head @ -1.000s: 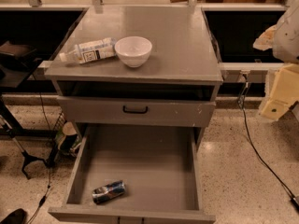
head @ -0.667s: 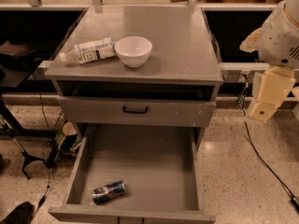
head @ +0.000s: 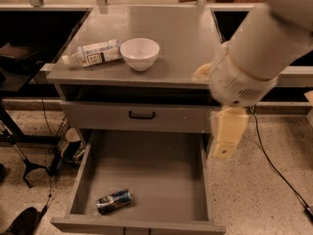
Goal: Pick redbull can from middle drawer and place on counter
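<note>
The redbull can point(head: 113, 201) lies on its side at the front left of the open middle drawer point(head: 156, 168), on its bare grey floor. The counter point(head: 186, 38) is the grey cabinet top above. My white arm comes in from the upper right. My gripper point(head: 226, 133), cream-coloured, hangs over the drawer's right wall, just below the counter's front right corner. It is well to the right of the can and above it, and holds nothing that I can see.
A white bowl point(head: 140, 53) and a white-labelled plastic bottle point(head: 93, 53) lying on its side are on the counter's left part. A shut drawer front with a black handle point(head: 142, 115) is above the open drawer. Cables and stand legs point(head: 29, 165) are on the floor at left.
My arm has swung in from the right edge toward the cabinet and now covers the counter's right front. The can, bowl and bottle have not moved.
</note>
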You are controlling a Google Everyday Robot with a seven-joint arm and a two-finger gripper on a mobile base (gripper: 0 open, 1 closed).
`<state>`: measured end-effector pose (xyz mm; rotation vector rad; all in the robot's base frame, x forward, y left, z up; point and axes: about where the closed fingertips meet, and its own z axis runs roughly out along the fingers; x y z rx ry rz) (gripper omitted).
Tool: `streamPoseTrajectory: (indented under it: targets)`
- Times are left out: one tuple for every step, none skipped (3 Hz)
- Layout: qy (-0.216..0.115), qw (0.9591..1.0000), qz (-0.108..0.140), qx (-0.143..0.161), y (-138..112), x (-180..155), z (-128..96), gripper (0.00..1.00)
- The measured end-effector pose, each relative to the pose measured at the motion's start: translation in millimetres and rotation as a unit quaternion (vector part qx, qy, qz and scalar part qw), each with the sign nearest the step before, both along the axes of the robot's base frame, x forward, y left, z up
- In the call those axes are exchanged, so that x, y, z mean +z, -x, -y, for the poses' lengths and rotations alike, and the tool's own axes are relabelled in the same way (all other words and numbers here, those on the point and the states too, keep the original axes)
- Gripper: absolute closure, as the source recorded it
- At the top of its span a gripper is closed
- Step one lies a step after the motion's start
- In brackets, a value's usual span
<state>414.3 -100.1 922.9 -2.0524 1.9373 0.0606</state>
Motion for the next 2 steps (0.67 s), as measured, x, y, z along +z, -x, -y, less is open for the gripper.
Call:
streamPoseTrajectory:
  targets:
    - [-0.013, 0.9950, -0.011, 0.098, 13, -53, -63, 0.00]
    - [-0.024, 0.9831, -0.023, 0.180, 14, -118, -124, 0.00]
